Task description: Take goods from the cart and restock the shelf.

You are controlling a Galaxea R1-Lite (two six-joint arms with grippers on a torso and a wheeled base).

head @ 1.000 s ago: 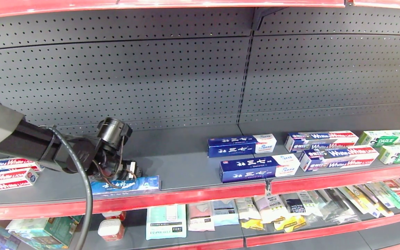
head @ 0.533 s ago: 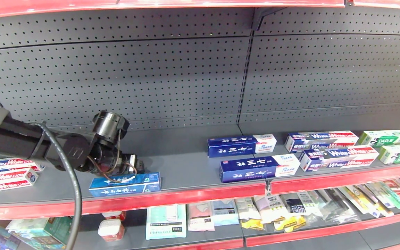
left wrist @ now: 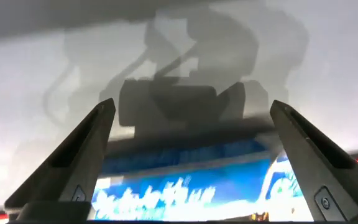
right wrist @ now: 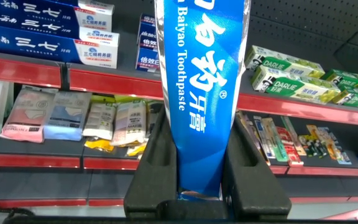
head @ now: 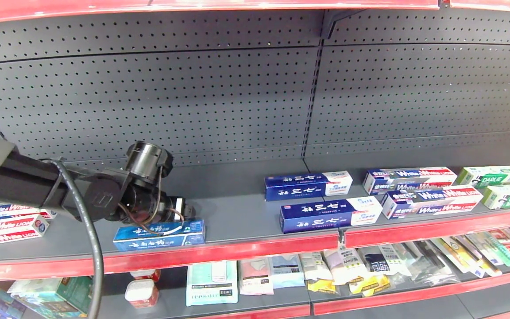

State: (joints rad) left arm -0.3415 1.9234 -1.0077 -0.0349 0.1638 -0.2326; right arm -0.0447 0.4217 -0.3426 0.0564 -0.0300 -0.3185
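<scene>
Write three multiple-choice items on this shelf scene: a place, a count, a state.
1. Where does the light blue box lie?
A) on the floor
B) at the front edge of the shelf, by the left claw
C) in a basket

2. How many dark blue boxes lie mid-shelf?
A) two
B) four
C) six

3. The right claw is:
A) open, empty
B) shut on nothing
C) shut on a blue toothpaste tube

Answers: 1 B, the head view shows it there; 2 A, one lies behind the other; 3 C, it clamps the tube.
</scene>
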